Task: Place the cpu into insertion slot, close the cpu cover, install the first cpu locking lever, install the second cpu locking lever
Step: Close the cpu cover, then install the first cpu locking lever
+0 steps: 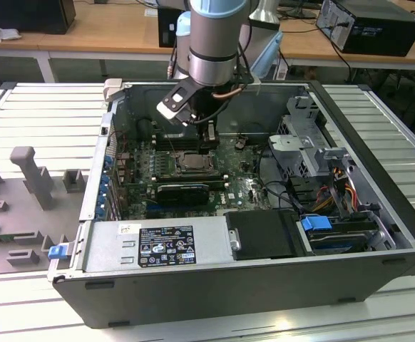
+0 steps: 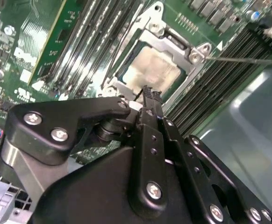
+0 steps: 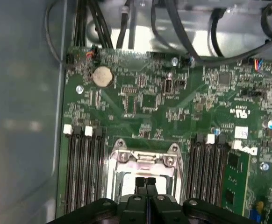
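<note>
Silvery-beige sq. cpu under metal-frame cover

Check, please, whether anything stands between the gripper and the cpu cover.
Nothing visible does. The gripper, shut, hangs directly over the cover, which lies down around the cpu. The memory slots stand off to either side.

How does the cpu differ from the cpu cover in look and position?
The cpu is a solid, dull beige square; the cpu cover is a shinier metal frame with an open window. The cpu sits in the middle; the cpu cover runs around its edges. Both are square and lie flat.
</note>
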Controlling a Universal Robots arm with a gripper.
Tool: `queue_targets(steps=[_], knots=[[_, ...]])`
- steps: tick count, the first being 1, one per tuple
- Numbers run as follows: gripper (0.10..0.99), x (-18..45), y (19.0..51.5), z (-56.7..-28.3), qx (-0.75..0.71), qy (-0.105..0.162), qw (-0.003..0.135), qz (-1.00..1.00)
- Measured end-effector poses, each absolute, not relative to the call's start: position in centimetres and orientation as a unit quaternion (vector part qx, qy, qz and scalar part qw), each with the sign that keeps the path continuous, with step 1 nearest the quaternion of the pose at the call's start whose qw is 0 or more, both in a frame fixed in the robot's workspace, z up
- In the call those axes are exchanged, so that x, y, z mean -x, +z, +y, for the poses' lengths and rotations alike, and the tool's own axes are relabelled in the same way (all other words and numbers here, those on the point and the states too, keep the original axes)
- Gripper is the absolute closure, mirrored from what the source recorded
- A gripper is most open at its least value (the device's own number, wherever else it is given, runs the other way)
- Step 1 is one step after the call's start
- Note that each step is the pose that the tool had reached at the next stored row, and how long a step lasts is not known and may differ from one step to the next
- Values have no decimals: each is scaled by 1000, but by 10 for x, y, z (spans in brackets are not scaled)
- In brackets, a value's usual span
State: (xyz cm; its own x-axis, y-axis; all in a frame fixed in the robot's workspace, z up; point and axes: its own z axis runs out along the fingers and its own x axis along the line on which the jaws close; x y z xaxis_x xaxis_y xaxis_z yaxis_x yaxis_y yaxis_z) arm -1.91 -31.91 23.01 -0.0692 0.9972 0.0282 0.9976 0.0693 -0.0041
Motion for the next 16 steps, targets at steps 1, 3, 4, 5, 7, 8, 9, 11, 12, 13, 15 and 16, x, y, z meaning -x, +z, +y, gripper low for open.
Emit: queue_targets(steps=[1,3,4,5,7,8,9,11,12,13,15,16], knots=[[980,21,230,-319,682,-8,12,-731],[980,26,230,-319,682,-8,12,-731],[980,28,230,-319,682,-8,12,-731],[980,29,230,-319,682,-8,12,-731],[980,33,230,-319,682,-8,12,-731],[980,34,230,-319,682,-8,12,-731],[980,34,230,-319,682,-8,12,-731],[980,34,232,-319,682,-8,12,-731],[980,34,234,-319,682,-8,11,-731],[980,34,235,-319,682,-8,11,-731],[980,34,240,-319,682,-7,10,-731],[980,34,243,-319,682,-6,10,-731]])
